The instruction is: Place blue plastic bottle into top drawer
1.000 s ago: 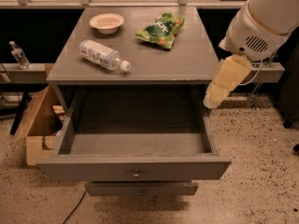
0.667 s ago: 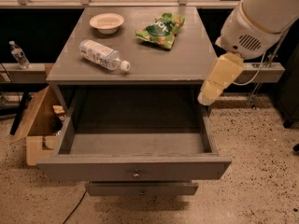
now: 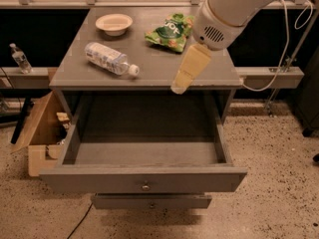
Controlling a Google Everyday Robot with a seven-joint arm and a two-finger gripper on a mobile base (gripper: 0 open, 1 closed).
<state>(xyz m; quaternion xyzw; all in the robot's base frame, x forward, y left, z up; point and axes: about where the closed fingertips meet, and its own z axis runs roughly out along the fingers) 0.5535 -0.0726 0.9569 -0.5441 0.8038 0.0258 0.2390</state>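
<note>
Gripper [image 3: 178, 87] hanging above the front edge of the table [image 3: 154, 66], right of centre, well apart from the blue plastic bottle [image 3: 110, 59]; open or closed — cannot tell. Arm cut off at the upper frame edge. Blue plastic bottle lying on its side on the tabletop's left half, white cap toward the front; label print unreadable. Top drawer [image 3: 144, 179] pulled out below, interior in view. Writing on the one green bag [image 3: 170, 31] not legible. Counted: two bottles — the second a small bottle [image 3: 21, 59], upright at far left; one bowl [image 3: 114, 23]; one lower drawer front [image 3: 152, 201]; one cardboard box [image 3: 37, 133], partly hidden behind the drawer.
</note>
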